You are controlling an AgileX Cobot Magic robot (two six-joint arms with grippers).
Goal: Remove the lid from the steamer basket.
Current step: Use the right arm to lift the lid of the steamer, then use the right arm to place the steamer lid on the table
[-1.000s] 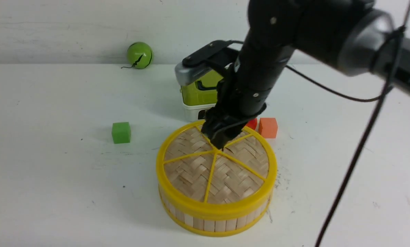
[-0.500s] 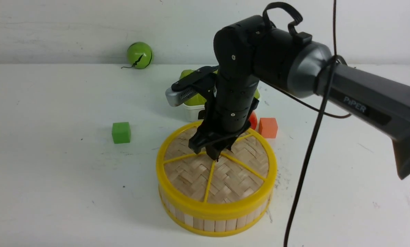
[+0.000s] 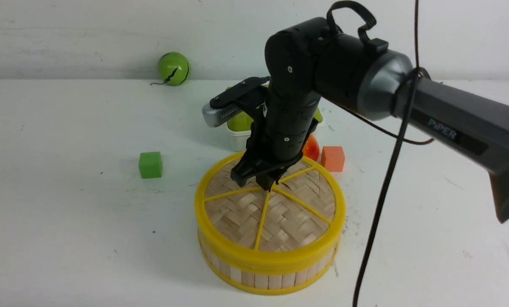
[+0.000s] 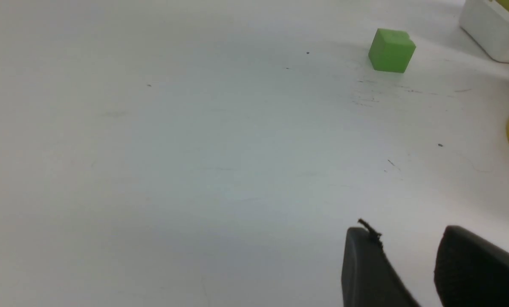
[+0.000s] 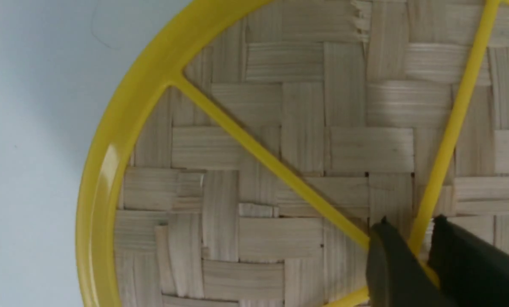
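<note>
Right tool (image 3: 265,184) clamped on the lid (image 3: 280,221); lid seated flat on the steamer basket (image 3: 261,279), mid-bench (image 3: 67,213).
Behind the steamer basket I note a green-and-white box (image 3: 237,138), largely masked by the right arm. A red item (image 3: 312,148) and an orange cube (image 3: 333,158) sit just beyond the basket's far rim. A green cube (image 3: 150,164) stands apart to its left, and a green ball (image 3: 173,68) lies well behind, at the wall. The lid shows pale woven strips, a thick yellow rim and thin spokes. The right tool's fingers (image 5: 391,260) pinch one spoke at the hub. The left tool (image 4: 408,260) is left of the basket, its fingers apart with bench showing between them.
</note>
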